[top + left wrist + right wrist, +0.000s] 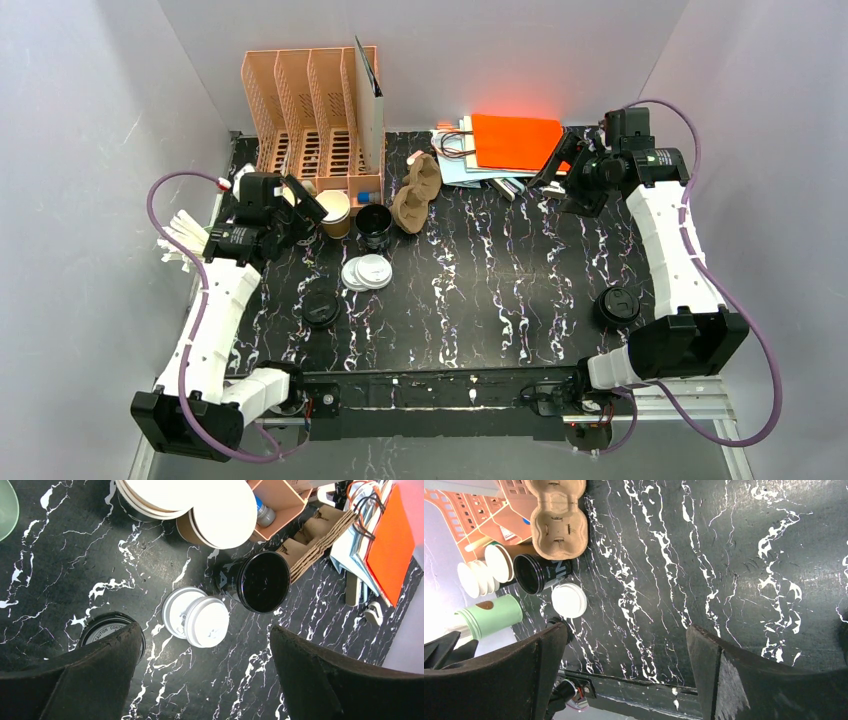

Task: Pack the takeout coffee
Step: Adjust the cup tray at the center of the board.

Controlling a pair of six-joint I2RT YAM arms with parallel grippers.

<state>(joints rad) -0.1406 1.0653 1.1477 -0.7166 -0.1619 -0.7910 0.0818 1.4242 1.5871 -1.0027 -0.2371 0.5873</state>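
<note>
The left gripper (207, 680) is spread wide and empty above two overlapping white lids (196, 617). The right gripper (624, 675) (equally spread) faces the marbled tabletop (724, 555). The kraft cup (335, 212) stands just beside the black cup (374, 225), perhaps touching it.

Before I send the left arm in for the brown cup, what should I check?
1. Left tool open and empty: ok.
2. Right tool open and empty: ok.
3. Brown cup upright, no lid on it: ok.
4. Room around the cup: not ok. The black cup stands close on one side and the rack is right behind.
5. White lids lying loose in the open on the table: ok.
6. Cup carrier lying flat with its wells up: cannot tell.
</note>
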